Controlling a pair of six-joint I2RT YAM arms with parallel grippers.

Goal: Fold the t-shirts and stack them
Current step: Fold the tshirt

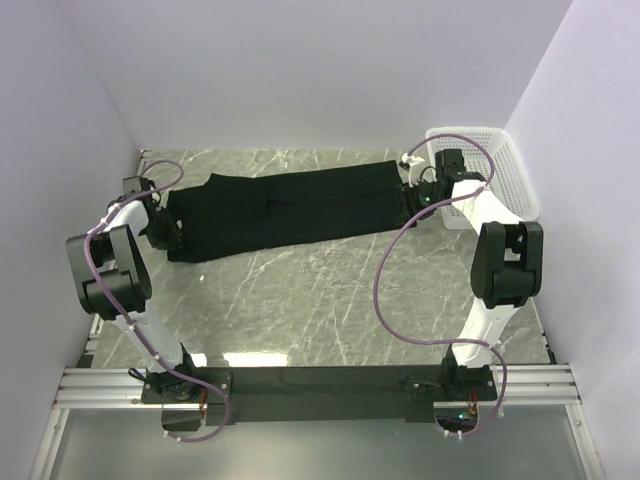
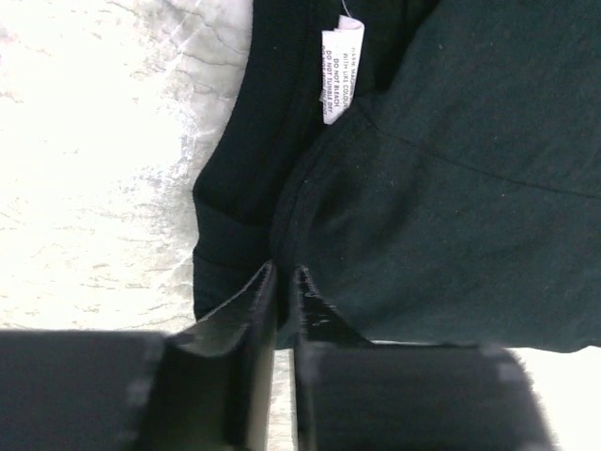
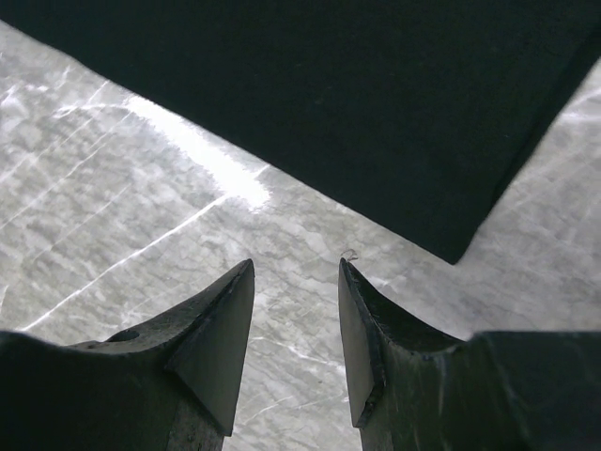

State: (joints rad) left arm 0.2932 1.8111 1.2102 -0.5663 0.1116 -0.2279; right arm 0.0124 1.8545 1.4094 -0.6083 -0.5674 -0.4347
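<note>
I see the black t-shirt stretched across the far tabletop. My left hand pinches its edge, jaws almost together. My right hand stands half open and empty, just beside its other end.

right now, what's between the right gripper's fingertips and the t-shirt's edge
Only bare marble table. The right wrist view shows the right gripper open just short of the t-shirt, nothing in the gap.

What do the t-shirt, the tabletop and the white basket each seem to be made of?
The t-shirt: matte black knit cloth, judging by soft creases. The tabletop: glossy grey marble or marble-look laminate; veins, glare. The basket: white plastic, apparently; moulded lattice walls.
</note>
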